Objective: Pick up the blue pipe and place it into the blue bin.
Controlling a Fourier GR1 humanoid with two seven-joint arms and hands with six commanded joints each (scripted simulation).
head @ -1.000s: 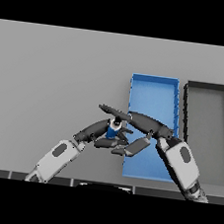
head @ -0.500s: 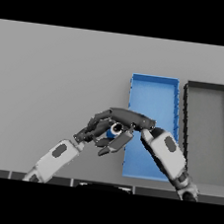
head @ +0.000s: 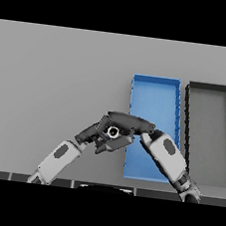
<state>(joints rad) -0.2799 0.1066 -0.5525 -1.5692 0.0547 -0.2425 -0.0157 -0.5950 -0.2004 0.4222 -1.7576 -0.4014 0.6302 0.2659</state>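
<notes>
Left hand (head: 98,136) reaching in from the lower left, fingers curled and meeting the right hand over the grey table (head: 54,77); whether closed on anything cannot be told. Just right of it, pinched between the two hands, the blue pipe (head: 113,132), seen end-on as a pale ring with a dark centre, lifted off the table. Right hand (head: 129,122) arched over the top of the pipe, fingers and thumb clenched round it, forearm running away to the lower right. Directly right of that hand and partly under its wrist, the blue bin (head: 154,97), its left wall just beside the pipe, the pipe itself outside it. Further right, a narrow gap from the blue bin's far side, a black bin (head: 208,127).
</notes>
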